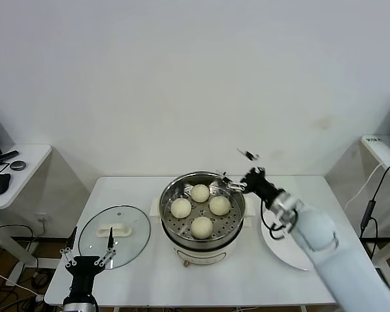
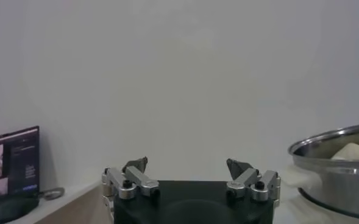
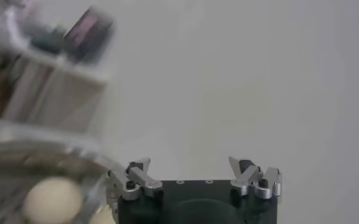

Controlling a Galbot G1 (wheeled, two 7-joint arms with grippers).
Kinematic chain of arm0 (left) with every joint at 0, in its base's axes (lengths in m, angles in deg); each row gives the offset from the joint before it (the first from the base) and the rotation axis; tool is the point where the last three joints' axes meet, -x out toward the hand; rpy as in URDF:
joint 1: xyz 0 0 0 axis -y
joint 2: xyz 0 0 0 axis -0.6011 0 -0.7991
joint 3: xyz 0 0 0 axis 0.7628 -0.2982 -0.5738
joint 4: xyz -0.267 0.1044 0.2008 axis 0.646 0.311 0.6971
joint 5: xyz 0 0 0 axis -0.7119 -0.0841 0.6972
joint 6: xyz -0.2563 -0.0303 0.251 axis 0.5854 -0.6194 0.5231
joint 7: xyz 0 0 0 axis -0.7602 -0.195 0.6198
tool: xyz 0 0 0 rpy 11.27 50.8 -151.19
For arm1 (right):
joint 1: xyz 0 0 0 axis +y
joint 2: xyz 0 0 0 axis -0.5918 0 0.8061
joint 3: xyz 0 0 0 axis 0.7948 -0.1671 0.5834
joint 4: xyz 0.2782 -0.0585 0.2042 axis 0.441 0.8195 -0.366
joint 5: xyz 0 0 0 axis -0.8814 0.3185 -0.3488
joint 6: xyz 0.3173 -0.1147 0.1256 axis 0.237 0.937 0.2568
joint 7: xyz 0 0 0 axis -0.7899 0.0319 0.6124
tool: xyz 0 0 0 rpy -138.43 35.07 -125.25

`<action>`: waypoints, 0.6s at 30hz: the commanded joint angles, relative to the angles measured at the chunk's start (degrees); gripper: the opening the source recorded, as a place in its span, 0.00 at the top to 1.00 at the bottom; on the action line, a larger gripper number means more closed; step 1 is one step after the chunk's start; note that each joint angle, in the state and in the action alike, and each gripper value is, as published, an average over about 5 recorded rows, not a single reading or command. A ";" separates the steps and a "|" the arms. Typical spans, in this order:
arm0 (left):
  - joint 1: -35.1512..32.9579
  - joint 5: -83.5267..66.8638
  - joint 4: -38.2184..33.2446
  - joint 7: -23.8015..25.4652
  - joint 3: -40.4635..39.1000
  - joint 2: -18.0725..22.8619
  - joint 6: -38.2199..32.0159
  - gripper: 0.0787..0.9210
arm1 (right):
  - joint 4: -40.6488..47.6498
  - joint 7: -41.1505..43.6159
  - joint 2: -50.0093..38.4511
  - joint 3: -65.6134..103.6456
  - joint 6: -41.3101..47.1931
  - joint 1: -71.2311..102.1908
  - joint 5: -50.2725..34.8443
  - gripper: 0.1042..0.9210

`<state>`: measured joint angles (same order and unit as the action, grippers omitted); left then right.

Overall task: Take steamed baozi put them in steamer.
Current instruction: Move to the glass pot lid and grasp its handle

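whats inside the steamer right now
Four steamed baozi sit on the perforated tray inside the steamer. Whatever lies under the tray is hidden.

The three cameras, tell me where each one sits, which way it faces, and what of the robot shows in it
Head view: from the head, down onto the table; right gripper open over the steamer, left gripper open by the glass lid.
Left wrist view: level toward the wall; its own open fingers, steamer rim at the edge.
Right wrist view: over the steamer; open fingers, one baozi and part of a second.
Shared: steamer and baozi appear in all three.
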<state>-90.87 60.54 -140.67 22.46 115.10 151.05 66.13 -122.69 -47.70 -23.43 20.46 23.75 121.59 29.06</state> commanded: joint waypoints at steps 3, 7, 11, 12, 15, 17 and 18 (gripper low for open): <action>1.15 14.96 3.16 -6.03 1.06 -3.52 9.02 0.12 | -4.51 0.09 27.10 33.19 -14.48 34.22 5.76 0.12; 2.46 37.67 8.92 -6.82 3.41 -5.67 6.88 0.12 | -6.94 -2.49 27.87 35.53 -9.76 39.56 1.25 0.12; 2.81 49.69 13.16 -5.64 3.91 -9.79 4.88 0.12 | -8.22 -4.12 27.70 37.78 -6.90 41.93 -1.01 0.12; 3.18 52.05 14.30 -5.57 3.81 -10.85 4.71 0.12 | -8.49 -4.32 27.65 38.18 -6.34 42.18 -1.30 0.12; 5.71 59.96 18.89 -5.34 3.32 -13.41 3.22 0.12 | -9.68 -4.75 27.96 38.42 -4.63 42.41 -2.41 0.12; 7.70 64.11 21.76 -5.06 2.47 -14.71 2.25 0.12 | -10.36 -4.90 28.43 38.03 -3.97 42.37 -2.81 0.12; 8.70 65.47 22.97 -4.98 1.95 -15.35 1.88 0.12 | -10.62 -4.93 28.69 37.78 -3.79 42.32 -2.82 0.12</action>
<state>-87.78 93.55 -130.78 18.12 117.46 143.50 70.10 -129.70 -50.87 -0.45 52.79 17.46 155.12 29.06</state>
